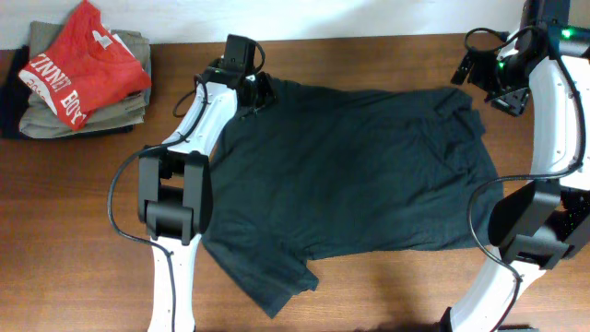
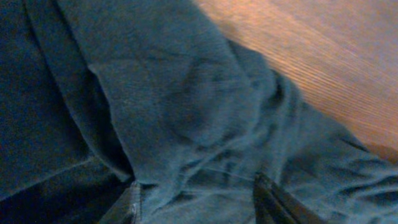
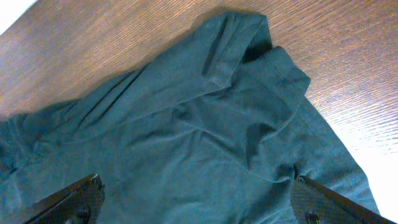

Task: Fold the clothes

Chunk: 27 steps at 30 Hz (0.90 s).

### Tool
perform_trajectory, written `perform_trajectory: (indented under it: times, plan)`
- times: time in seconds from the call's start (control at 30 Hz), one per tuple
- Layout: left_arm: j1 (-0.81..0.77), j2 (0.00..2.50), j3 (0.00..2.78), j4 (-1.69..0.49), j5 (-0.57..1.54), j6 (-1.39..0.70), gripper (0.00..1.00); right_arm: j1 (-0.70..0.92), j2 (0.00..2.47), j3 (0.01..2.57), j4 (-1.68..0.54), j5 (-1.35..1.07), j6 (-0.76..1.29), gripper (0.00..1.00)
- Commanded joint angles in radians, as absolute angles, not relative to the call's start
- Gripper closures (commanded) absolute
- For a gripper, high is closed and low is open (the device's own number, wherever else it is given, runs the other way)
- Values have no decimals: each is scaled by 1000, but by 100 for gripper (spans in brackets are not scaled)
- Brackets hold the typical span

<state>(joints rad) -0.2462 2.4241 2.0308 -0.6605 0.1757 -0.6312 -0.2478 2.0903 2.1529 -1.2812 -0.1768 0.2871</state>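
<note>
T-shirt (image 1: 350,175) spread mid-frame; L claw (image 2: 202,205) apart at its upper-left edge, R claw (image 3: 199,208) apart upper right; bare surface (image 1: 396,290) below.

Entry: I am seeing a red T-shirt (image 1: 88,60) with white lettering lying crumpled on a stack of khaki-olive folded garments (image 1: 64,126) at the far left corner of the wooden table (image 1: 369,286). A dark folded piece (image 1: 9,97) is lying against the stack's left side.
</note>
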Motion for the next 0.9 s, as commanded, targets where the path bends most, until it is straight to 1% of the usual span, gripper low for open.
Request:
perform_trajectory:
  times: [0.0, 0.03, 0.07, 0.1, 0.13, 0.2, 0.3, 0.37, 0.47, 0.6, 0.63, 0.73, 0.83, 0.87]
  plan:
    - [-237, 2442, 2030, -657, 168, -632, 69, -242, 2109, 2149, -1277, -157, 285, 1]
    - [-235, 2442, 2030, -658, 168, -632, 75, -242, 2115, 2149, -1275, -153, 285, 1]
    - [-233, 2442, 2030, -659, 168, -632, 78, -242, 2122, 2149, -1272, -149, 285, 1]
    - [-229, 2442, 2030, -662, 165, -633, 87, -242, 2133, 2149, -1267, -148, 285, 1]
    - [-226, 2442, 2030, -662, 159, -633, 91, -242, 2142, 2149, -1259, -146, 284, 1]
    - [-219, 2442, 2030, -662, 152, -633, 91, -242, 2149, 2149, -1237, -146, 284, 1]
    - [-204, 2442, 2030, -665, 131, -632, 99, -244, 2151, 2149, -1142, -142, 284, 1]
    - [-199, 2442, 2030, -666, 131, -633, 99, -243, 2156, 2149, -1095, -137, 261, 1]
    - [-199, 2442, 2030, -666, 131, -632, 99, -242, 2186, 2149, -1058, -68, 262, 1]
    - [-199, 2442, 2030, -666, 131, -632, 99, -244, 2275, 2149, -1057, -68, 262, 1]
    - [-199, 2442, 2030, -666, 131, -632, 99, -242, 2296, 2149, -1057, -75, 262, 0]
    - [-199, 2442, 2030, -668, 131, -632, 99, -233, 2349, 2149, -1040, -82, 262, 8]
    - [-199, 2442, 2030, -672, 131, -632, 99, -224, 2387, 2149, -1024, -81, 261, 9]
    - [-199, 2442, 2030, -673, 131, -632, 99, -221, 2398, 2149, -1020, -81, 258, 14]
